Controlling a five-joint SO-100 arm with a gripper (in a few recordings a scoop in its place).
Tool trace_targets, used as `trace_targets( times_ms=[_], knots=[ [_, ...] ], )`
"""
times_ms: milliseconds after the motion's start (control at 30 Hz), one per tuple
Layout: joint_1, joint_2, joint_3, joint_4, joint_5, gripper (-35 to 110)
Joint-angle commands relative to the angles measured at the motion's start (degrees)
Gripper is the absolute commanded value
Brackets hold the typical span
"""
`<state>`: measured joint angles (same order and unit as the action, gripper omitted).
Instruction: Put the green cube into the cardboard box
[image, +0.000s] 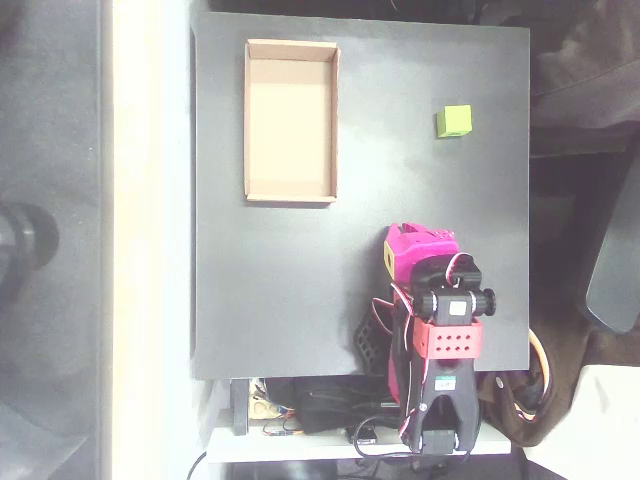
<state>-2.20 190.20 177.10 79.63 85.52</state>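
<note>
The green cube (454, 121) is a small lime block resting on the black table (280, 280) near its upper right corner. The cardboard box (291, 121) is a shallow tan tray at the upper left of the table, and its floor is bare. The magenta gripper (412, 240) hangs over the table's lower right area, well below the cube and to the right of the box. It is pointing mostly down, and its fingers are seen from above, so their state is unclear. Nothing is visibly held.
The arm's base and cables (440, 400) sit at the table's lower edge. A dark chair (612, 270) stands off the right side. A pale strip of floor (150, 240) runs along the left edge.
</note>
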Motion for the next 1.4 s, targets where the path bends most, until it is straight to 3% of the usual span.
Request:
trace_targets(
  times_ms=[0,933,1367],
  knots=[
    [-0.9,-2.2,-6.2,0.8,0.4,4],
    [0.1,-53.7,-78.7,0.0,0.2,4],
    [13.4,-73.2,-97.5,-0.1,0.1,4]
  ],
)
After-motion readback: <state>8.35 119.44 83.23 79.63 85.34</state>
